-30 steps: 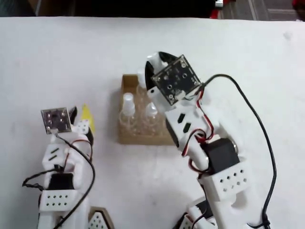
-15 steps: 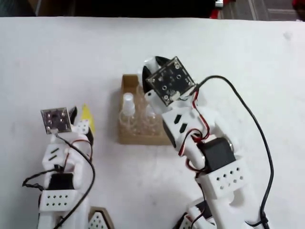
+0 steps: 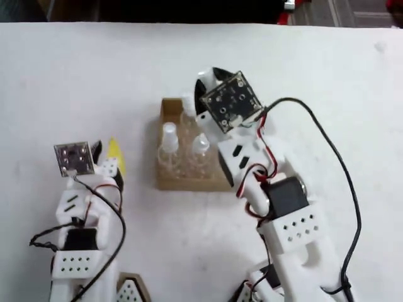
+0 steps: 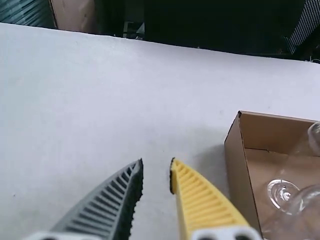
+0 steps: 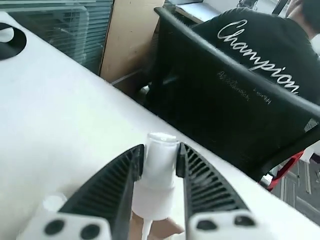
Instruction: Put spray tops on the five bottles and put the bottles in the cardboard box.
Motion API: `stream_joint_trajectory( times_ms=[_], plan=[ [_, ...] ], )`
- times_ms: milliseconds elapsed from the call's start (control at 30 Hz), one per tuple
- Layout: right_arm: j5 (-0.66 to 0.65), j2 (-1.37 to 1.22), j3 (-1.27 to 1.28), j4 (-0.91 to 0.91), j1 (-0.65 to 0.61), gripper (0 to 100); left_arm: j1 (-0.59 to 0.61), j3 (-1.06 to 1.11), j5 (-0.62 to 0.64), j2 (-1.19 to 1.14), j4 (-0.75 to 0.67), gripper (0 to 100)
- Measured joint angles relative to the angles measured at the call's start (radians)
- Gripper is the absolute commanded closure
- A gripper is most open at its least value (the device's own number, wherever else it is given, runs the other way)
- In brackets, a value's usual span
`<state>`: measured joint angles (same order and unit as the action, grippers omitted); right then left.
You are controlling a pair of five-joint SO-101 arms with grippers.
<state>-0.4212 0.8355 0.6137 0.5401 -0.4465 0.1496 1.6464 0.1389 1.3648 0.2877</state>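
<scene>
The cardboard box (image 3: 165, 110) lies at the table's middle, with clear bottles standing in it; at least three of them carry white spray tops (image 3: 169, 134) (image 3: 200, 144). My right arm (image 3: 252, 163) hangs over the box's right side. In its wrist view my right gripper (image 5: 160, 150) is shut on a white spray top (image 5: 161, 167), whose neck runs down toward the brown box below. My left gripper (image 4: 156, 165) sits low over bare table left of the box (image 4: 235, 145), its grey and yellow fingers slightly open with nothing between them. In the high view the left gripper (image 3: 106, 151) is at lower left.
White tabletop stretches free to the left of and behind the box. A black mesh chair (image 5: 225, 100) with a person in it stands beyond the table's far edge. A robot part (image 3: 129, 286) pokes in at the table's near edge.
My right arm swayed a little left over the box, covering one capped bottle, then came back right. The left arm stayed put.
</scene>
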Motion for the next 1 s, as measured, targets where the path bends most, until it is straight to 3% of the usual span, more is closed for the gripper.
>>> stream_joint_trajectory(
  times_ms=[333,567,1000],
  plan=[
    [0.0,0.078,0.198,0.0,-0.003,98.2,0.0,0.0,0.0,0.0,0.0,91],
    [0.112,0.235,0.391,-0.144,0.071,98.2,0.0,0.0,0.0,0.0,0.0,91],
    [0.13,0.479,0.652,-0.198,0.103,98.2,0.0,0.0,0.0,0.0,0.0,91]
  ],
)
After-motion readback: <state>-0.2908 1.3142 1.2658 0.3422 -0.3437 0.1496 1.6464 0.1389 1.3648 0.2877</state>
